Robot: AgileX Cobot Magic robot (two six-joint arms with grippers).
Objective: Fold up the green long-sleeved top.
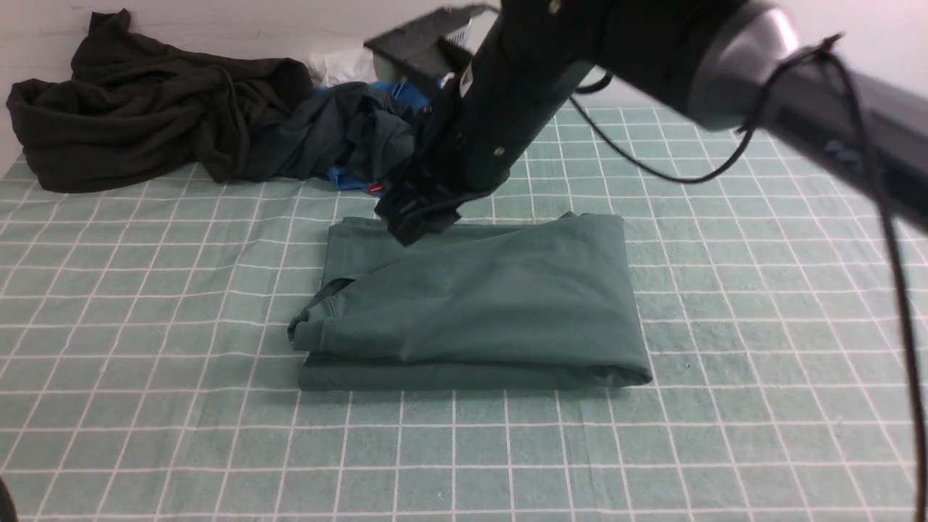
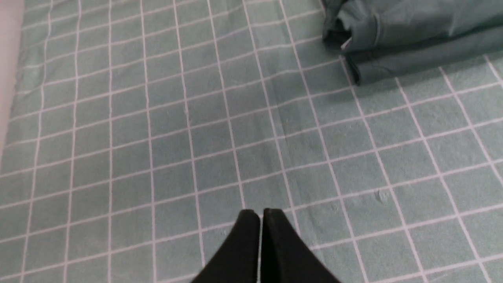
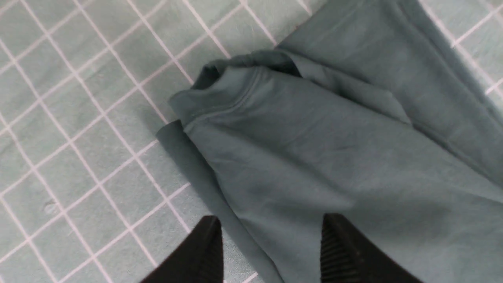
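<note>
The green long-sleeved top (image 1: 478,304) lies folded into a thick rectangle in the middle of the table, with a cuffed or collared edge bunched at its left end. My right gripper (image 1: 419,217) hangs over the top's near left part. In the right wrist view the right gripper (image 3: 271,236) is open and empty above the top (image 3: 334,157). My left gripper (image 2: 260,215) is shut and empty above bare cloth. The top's corner (image 2: 412,35) lies well away from it. The left arm is outside the front view.
A checked green cloth (image 1: 145,362) covers the table. A very dark olive-black garment (image 1: 138,109) and a charcoal-teal garment (image 1: 341,138) over something blue are piled at the back left. The right arm's cable (image 1: 899,290) hangs at the right.
</note>
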